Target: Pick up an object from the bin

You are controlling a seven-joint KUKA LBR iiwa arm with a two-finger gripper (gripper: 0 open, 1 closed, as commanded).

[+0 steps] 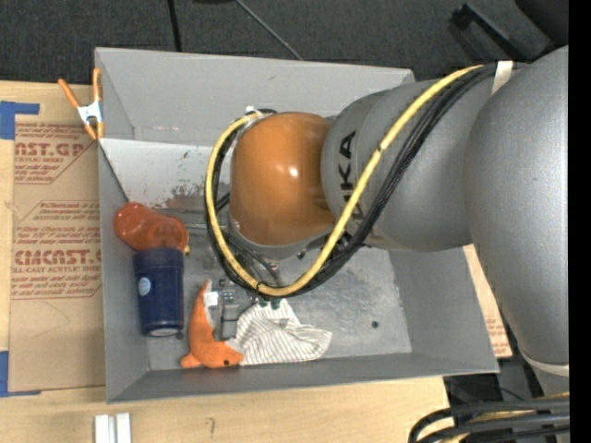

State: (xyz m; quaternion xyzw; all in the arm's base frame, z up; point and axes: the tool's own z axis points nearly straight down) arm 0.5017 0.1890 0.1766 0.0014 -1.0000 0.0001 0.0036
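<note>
Not much done yet, from what I can see. The gripper (224, 305) is down low in the bin (277, 86), tucked under the orange cover (277, 178), just beside the orange rubbery toy (205, 341) and the crumpled striped cloth (282, 337) at the near wall. Can't tell if it's spread, closed or pinching anything. The dark blue can (159, 291) and red-orange lump (143, 227) lie further left. Nothing looks lifted, so I'd say grabbing and raising are both left.

In the bin (406, 303), a can (160, 292) lies left of the pincer (224, 310), a cloth (282, 338) just right, a toy figure (207, 341) near-left, a rounded lump (146, 227) beyond the can.
</note>
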